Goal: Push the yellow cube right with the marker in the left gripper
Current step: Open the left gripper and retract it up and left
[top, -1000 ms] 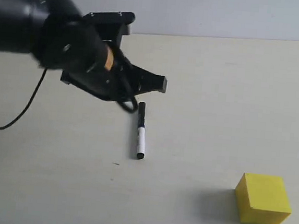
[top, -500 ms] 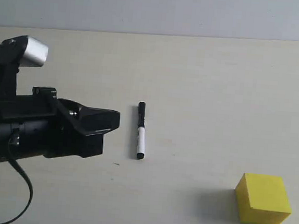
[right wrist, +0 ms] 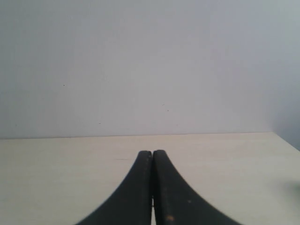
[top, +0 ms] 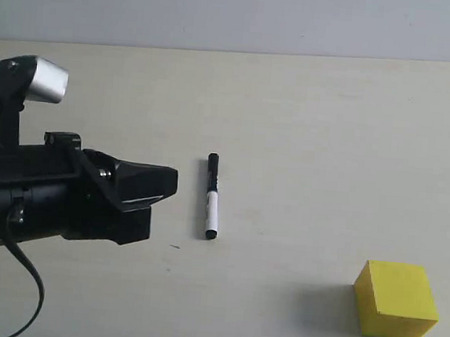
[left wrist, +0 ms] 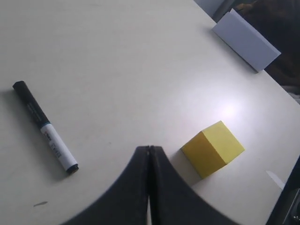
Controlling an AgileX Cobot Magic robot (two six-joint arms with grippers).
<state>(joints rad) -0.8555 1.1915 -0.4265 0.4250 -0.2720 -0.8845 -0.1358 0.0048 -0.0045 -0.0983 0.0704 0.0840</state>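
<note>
left hand (left wrist: 149, 148): fingers pressed together, nothing in it, sitting left of the marker
marker (top: 212, 197): lying flat on the surface (top: 331, 123), clear of my hand
yellow cube (top: 396, 300): well apart from the marker, off to its right

Left arm (top: 25, 198): cut off at the picture's left side. Marker (top: 212, 197): barrel lettering too small to read. Right gripper (right wrist: 152, 153): only the finger ends, pressed together, are visible. Dark object (left wrist: 287, 207) beyond the tabletop's edge: cut off, unidentifiable.
</note>
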